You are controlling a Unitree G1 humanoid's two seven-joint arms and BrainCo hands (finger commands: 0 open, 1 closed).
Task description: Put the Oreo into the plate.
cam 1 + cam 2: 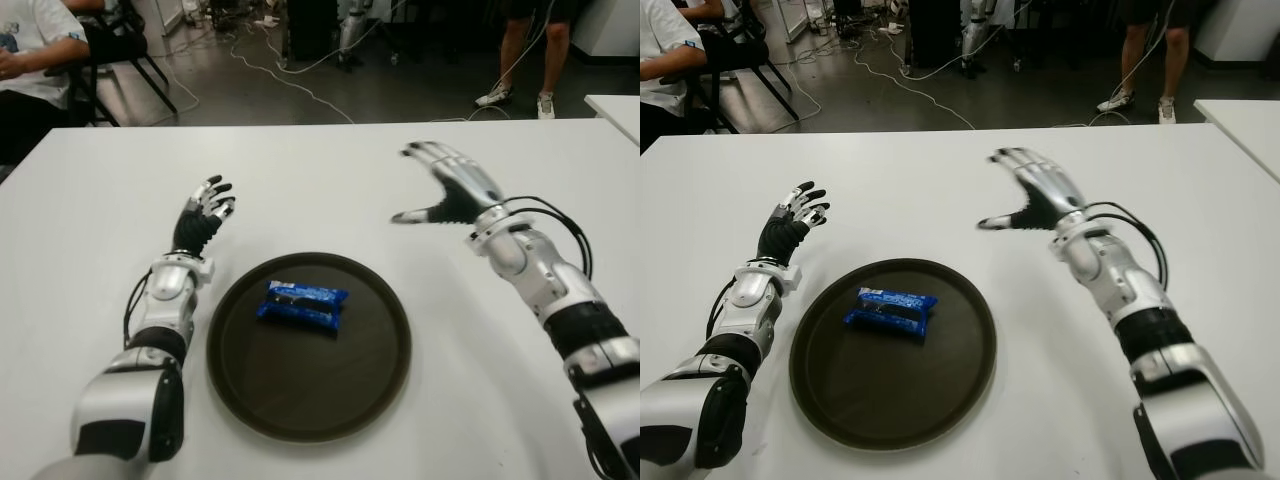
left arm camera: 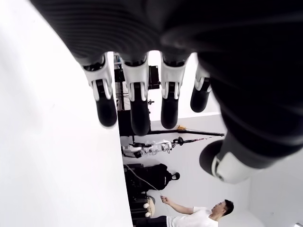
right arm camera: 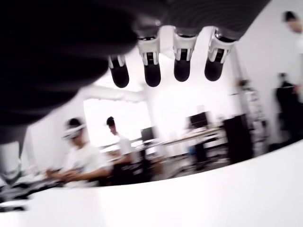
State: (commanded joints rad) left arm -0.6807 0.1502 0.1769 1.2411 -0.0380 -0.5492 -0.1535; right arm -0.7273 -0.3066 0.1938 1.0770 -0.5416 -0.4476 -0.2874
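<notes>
**Oreo lies in the plate, both hands empty**

As the Oreo (image 1: 303, 305) pack already lies flat inside the dark round plate (image 1: 380, 385), a little to the far left of its middle, the placing looks done. What remains, I judge, is only to draw the arms back without touching the rim. The right robot hand (image 1: 440, 190) is raised over the worktop (image 1: 320, 180), to the far right of the plate, fingers spread and holding nothing. The left robot hand (image 1: 203, 215) shows left of the plate, fingers relaxed, also empty. The plate holds nothing else.

Blue Oreo (image 1: 303, 306) pack with white lettering, dark brown plate (image 1: 372, 390), plain white table (image 1: 90, 200)
</notes>
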